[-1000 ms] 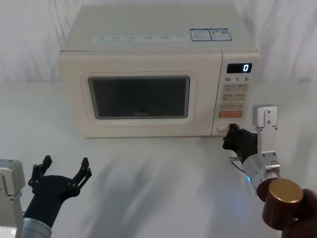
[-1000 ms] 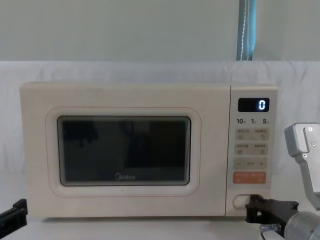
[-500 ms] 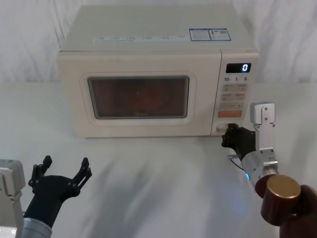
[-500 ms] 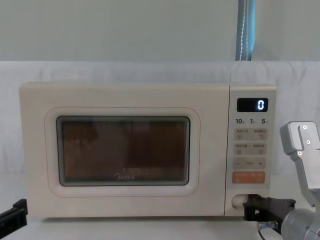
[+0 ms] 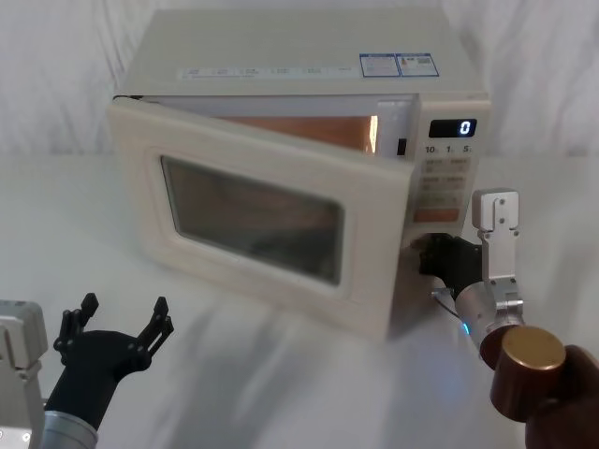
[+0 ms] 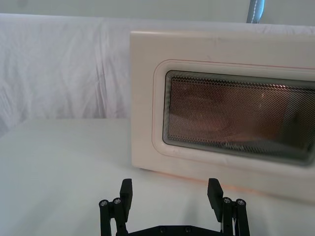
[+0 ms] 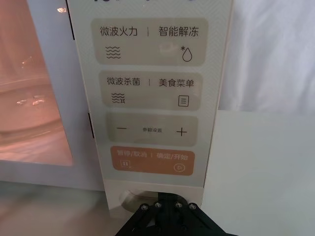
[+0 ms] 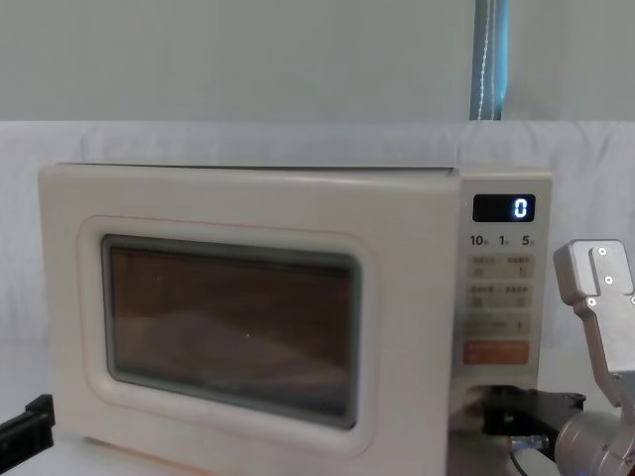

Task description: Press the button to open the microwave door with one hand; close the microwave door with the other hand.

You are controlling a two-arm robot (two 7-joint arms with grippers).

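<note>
At the near left of the white-draped table [image 5: 281, 374], the left gripper [image 5: 120, 327] hovers low, its fingers spread wide apart and holding nothing, well short of the microwave [image 5: 309, 56]. From its wrist camera the left gripper [image 6: 170, 196] faces the door's hinge side.

Across the middle, the door [image 5: 253, 220] stands ajar, hinged at the left with its free right edge swung out toward the robot. Its dark window [image 8: 228, 332] glows faintly orange, and the lit cavity [image 5: 309, 131] shows over the door's top edge.

Further right sits the control panel with the display [image 5: 452, 128] reading "0", beige keys and the orange button [image 7: 151, 161]. Below that, the button [image 7: 133, 196] lies in its recess at the panel's foot, and the right gripper [image 5: 440, 257] is up against it, its black tip [image 7: 165, 209] covering the button's lower part. Its fingers are together. In the chest view the open door's edge stops just left of the button, with the right gripper's tip against the button at the panel's foot.
</note>
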